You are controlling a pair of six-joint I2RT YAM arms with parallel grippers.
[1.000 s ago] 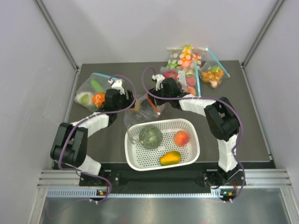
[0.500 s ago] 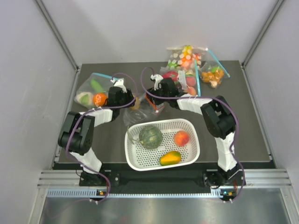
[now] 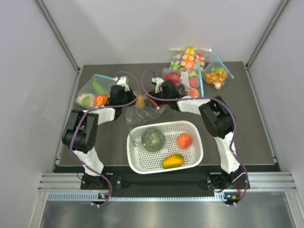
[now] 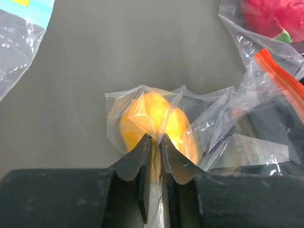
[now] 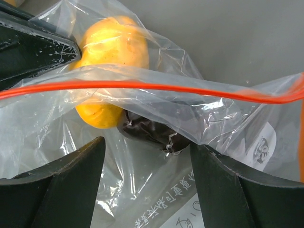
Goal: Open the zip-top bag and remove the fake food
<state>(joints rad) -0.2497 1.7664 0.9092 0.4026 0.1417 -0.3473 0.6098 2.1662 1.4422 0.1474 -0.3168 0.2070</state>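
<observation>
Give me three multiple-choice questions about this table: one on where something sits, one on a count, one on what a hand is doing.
1. Where is the green melon?
A) in the white basket
B) inside a bag
C) on the bare table

2. How many toy fruits lie in the basket?
A) two
B) three
C) five

3. What is the left hand doing?
A) hanging open over the basket
B) lifting the basket
C) pinching the clear plastic of the red-zipped bag

Answers:
1 A: it sits within the basket's walls.
2 B: melon, peach and mango.
3 C: it is closed on the film beside the small orange.
</observation>
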